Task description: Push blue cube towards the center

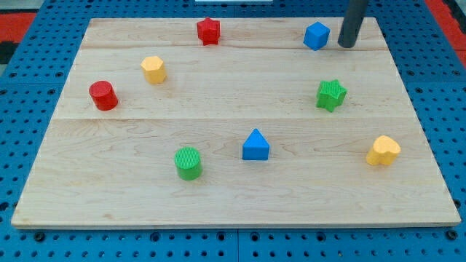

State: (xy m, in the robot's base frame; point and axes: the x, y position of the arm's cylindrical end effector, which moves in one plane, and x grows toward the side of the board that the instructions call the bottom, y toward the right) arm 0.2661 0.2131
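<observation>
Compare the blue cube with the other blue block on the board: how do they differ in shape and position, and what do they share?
The blue cube is box-shaped; the blue triangular block rises to a peak. The blue cube sits near the view's top edge of the board; the blue triangular block lies nearer the bottom, around the middle. My tip stands just right of the blue cube, far from the blue triangular block. Both share the same blue.

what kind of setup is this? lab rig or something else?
Likely a lab tabletop rig for pushing tests: a wooden board on a blue perforated base, small coloured blocks scattered about, and my tip just to the view's right of the blue cube.
</observation>
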